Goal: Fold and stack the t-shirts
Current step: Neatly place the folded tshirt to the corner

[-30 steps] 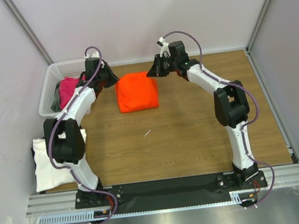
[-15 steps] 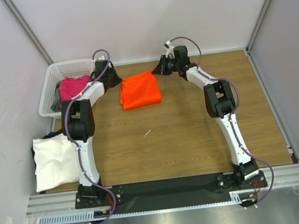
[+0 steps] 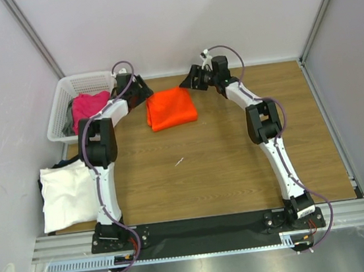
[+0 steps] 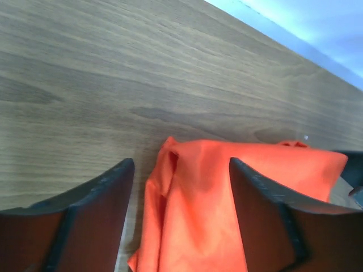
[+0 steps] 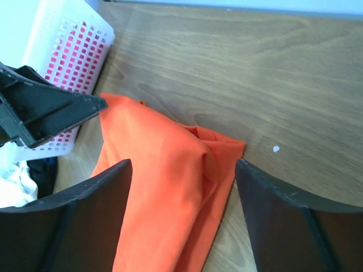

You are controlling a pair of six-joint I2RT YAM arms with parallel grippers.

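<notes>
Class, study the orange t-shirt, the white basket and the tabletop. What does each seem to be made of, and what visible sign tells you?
The orange t-shirt looks like soft matte cloth: it creases and lies in folded layers. The basket seems rigid white plastic: a moulded lattice of even holes. The tabletop shows brown grain streaks, so wood or a wood-look laminate.
</notes>
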